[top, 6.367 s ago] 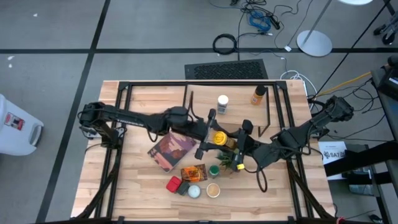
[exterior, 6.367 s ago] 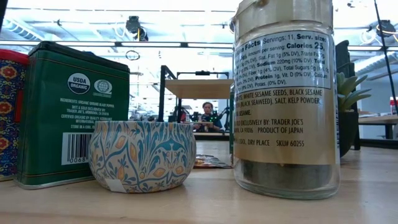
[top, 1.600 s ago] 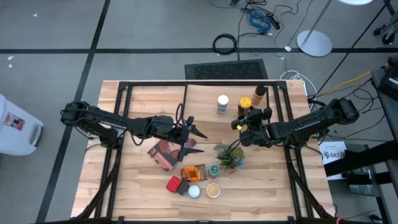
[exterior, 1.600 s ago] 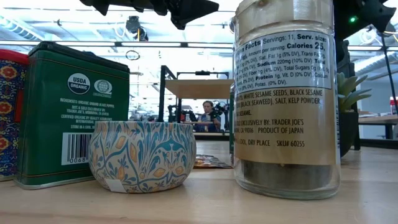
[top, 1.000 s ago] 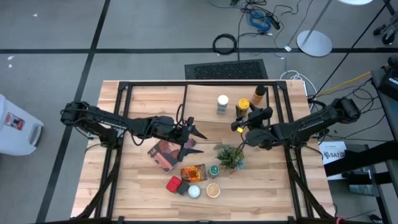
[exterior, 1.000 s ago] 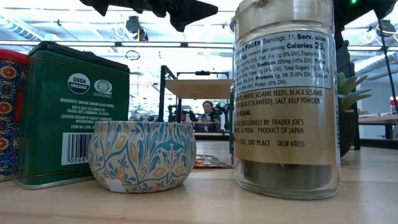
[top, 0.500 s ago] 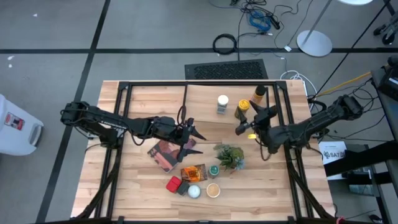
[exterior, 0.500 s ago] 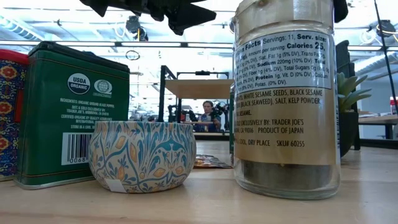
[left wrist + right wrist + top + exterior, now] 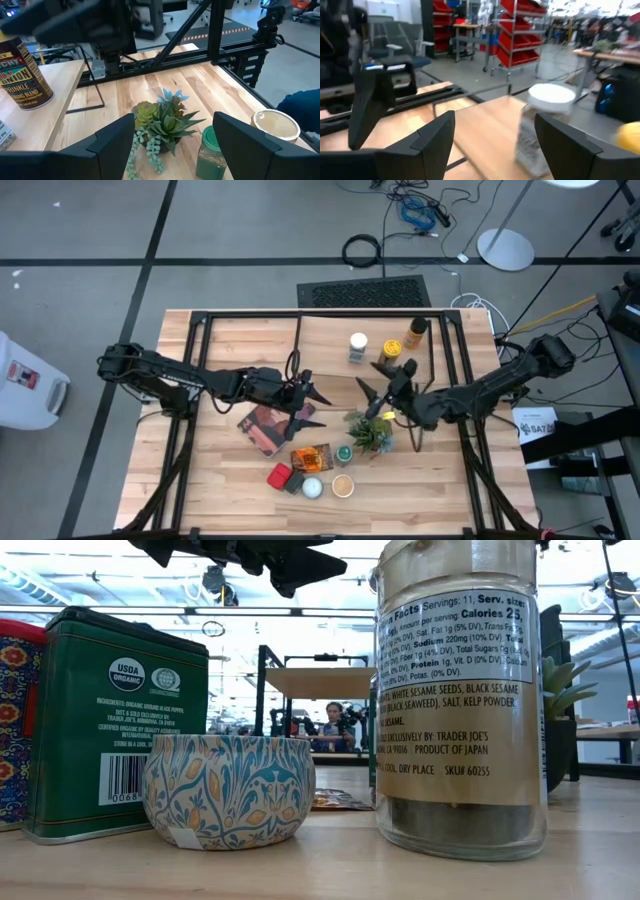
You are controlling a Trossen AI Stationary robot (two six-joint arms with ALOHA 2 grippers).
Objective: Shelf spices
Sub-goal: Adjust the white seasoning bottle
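Right gripper (image 9: 382, 392) has let go of the yellow-top jar (image 9: 390, 356), now on the shelf (image 9: 330, 340) at upper centre; jaws spread and empty, swinging back toward the plant (image 9: 368, 430). Left gripper (image 9: 308, 402) idle, spread, centre-left. Three shelved

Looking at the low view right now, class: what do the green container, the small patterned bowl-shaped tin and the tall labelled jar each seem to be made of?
Green container: probably painted metal, given its sharp folded edges and printed glossy sides.
Patterned tin: looks like printed metal with a smooth floral finish, though ceramic can't be ruled out.
Tall jar: clear glass or plastic, see-through at the base, wrapped in a paper-like label.
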